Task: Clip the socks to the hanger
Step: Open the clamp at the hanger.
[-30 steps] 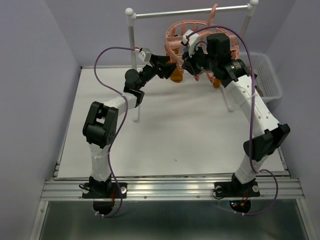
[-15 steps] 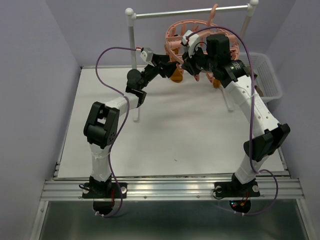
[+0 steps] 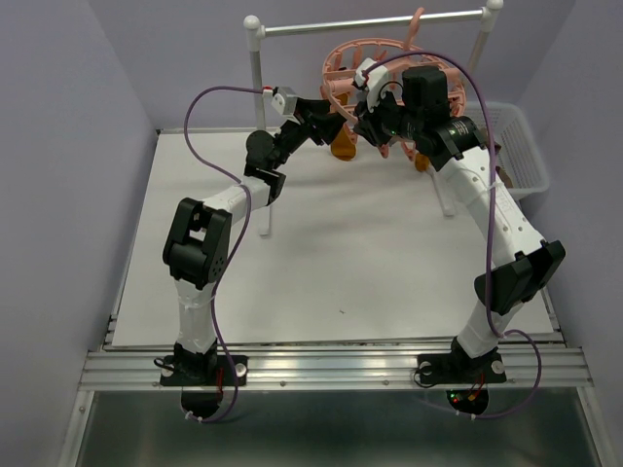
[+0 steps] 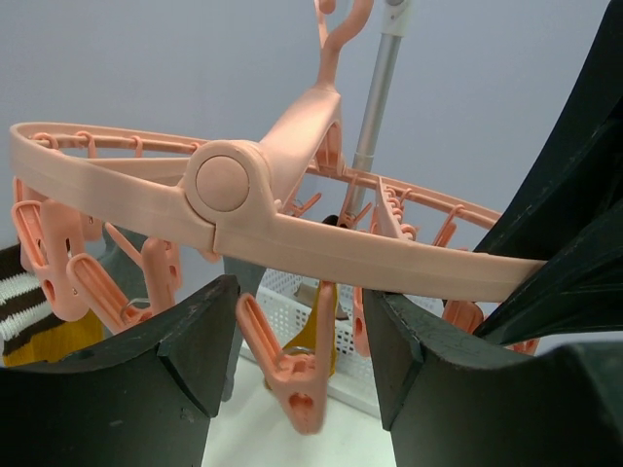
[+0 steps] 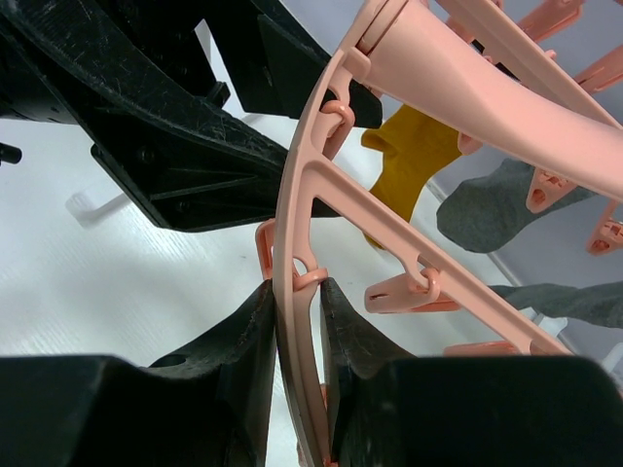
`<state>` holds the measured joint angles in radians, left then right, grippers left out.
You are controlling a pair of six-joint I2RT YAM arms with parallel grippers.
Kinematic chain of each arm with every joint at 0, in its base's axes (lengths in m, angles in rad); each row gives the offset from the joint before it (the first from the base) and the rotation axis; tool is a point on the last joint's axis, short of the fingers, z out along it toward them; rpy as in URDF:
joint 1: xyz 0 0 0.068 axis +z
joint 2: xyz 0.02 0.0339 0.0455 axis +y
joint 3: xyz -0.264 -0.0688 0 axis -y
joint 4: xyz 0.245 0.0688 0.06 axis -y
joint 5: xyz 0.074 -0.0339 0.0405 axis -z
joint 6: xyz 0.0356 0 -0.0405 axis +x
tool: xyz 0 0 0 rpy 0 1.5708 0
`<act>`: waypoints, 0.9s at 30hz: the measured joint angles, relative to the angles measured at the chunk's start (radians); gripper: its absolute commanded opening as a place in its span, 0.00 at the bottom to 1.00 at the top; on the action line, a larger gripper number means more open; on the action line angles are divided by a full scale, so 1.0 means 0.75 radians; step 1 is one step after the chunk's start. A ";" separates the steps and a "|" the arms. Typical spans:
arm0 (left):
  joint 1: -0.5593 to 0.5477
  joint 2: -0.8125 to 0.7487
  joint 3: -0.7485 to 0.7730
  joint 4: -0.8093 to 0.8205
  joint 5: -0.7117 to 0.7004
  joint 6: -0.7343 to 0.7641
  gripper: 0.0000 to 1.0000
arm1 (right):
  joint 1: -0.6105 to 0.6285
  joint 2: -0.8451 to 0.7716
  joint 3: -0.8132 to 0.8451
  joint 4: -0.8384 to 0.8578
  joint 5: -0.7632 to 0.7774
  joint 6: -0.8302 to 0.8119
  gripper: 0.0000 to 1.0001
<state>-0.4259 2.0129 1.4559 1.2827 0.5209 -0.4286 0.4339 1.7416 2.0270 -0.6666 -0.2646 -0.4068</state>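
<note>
Hanger [image 3: 337, 74] under rail [image 3: 370, 23] (basket [image 3: 527, 156] beside)

The right arm [image 3: 479, 187] hides much of the hanger [image 3: 336, 70]; a striped sock [image 4: 24, 313] is cropped at the edge.

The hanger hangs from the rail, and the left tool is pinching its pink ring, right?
Not quite: the right tool pinches the ring of the hanger, as the right wrist view shows. The left tool is open below it. The hanger does hang from the rail.
</note>
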 measured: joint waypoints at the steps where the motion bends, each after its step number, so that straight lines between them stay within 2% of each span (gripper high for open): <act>1: 0.000 0.000 0.002 0.001 0.001 0.001 0.61 | 0.000 0.000 0.000 0.002 0.001 0.000 0.19; 15: -0.001 0.001 0.002 0.012 0.008 -0.004 0.29 | 0.000 -0.001 -0.002 0.002 0.001 0.001 0.20; 17: 0.000 0.001 0.002 0.012 0.013 -0.005 0.19 | 0.000 -0.001 -0.005 0.003 0.001 0.001 0.20; 19: -0.001 0.001 0.002 0.012 0.023 -0.005 0.00 | 0.000 -0.003 -0.010 0.006 0.002 0.001 0.20; 27: -0.006 0.000 0.005 0.012 0.008 -0.025 0.00 | 0.008 -0.007 -0.012 0.015 0.053 0.043 0.20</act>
<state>-0.4305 2.0129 1.4593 1.2919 0.5266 -0.4477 0.4400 1.7363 2.0182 -0.6556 -0.2249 -0.3748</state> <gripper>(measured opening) 0.450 0.271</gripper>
